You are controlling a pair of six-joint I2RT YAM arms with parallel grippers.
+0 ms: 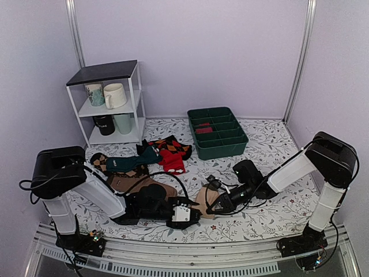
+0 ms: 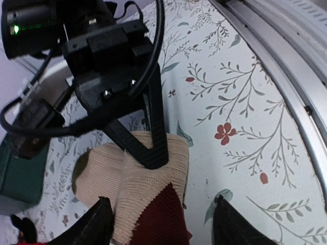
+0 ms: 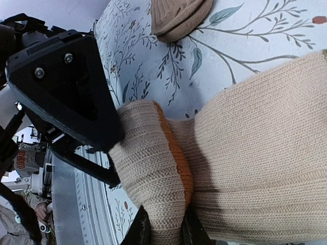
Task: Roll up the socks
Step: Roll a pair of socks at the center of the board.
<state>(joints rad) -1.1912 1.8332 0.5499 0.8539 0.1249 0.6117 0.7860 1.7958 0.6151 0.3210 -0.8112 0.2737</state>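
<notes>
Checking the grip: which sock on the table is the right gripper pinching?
The beige knit sock, nearest the arm bases; the right gripper is shut on it. The teal sock and red argyle socks lie farther back.

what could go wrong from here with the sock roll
The right gripper pinches only a small fold of the socks, so the knit may slip out and unroll. The left gripper stands open astride the same spot, close to the right fingers; closing there might clash with them.

A white shelf (image 1: pixel 104 72) holds mugs (image 1: pixel 115 96), a green divided tray (image 1: pixel 222 151) nearby, argyle socks (image 1: pixel 172 151) between.
</notes>
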